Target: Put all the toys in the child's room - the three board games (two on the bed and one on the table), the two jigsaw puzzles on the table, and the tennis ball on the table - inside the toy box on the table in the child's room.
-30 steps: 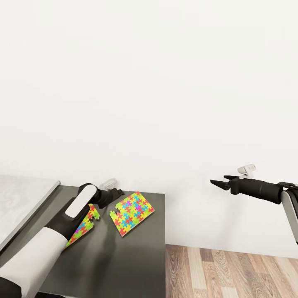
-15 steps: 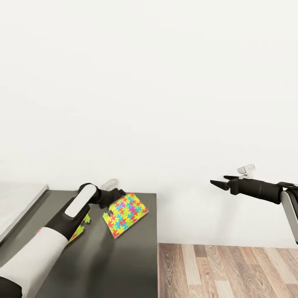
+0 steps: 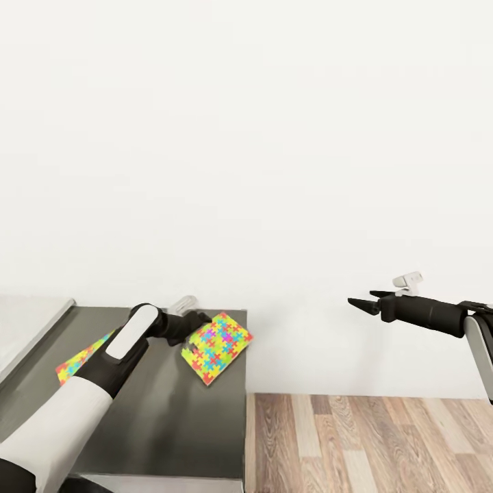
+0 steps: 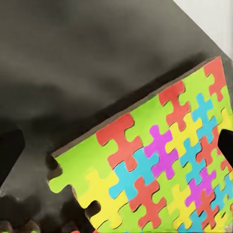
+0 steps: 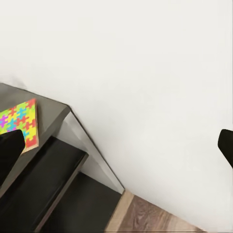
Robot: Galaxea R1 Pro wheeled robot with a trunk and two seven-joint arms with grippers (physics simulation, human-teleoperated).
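A bright multicoloured jigsaw puzzle point(image 3: 218, 339) sits tilted at the far right corner of the dark grey table point(image 3: 178, 411), with one corner reaching past the table's right edge. My left gripper point(image 3: 198, 320) is at its far-left edge. In the left wrist view the puzzle point(image 4: 160, 165) lies between the two fingers, which stand wide apart, and it casts a shadow on the table. A second jigsaw puzzle point(image 3: 77, 359) lies flat further left, partly hidden by my left forearm. My right gripper point(image 3: 361, 300) hangs open in the air before the white wall, holding nothing.
A pale raised surface point(image 3: 27, 322) adjoins the table on the left. Wooden floor point(image 3: 370, 445) lies right of the table, with a white wall behind. The right wrist view shows the table's corner point(image 5: 51, 107), the puzzle point(image 5: 17, 119) and dark shelves below.
The whole view has swung right, so the table slid left in the picture. The puzzle at my left gripper has shifted toward the table's right edge. The second puzzle stayed put.
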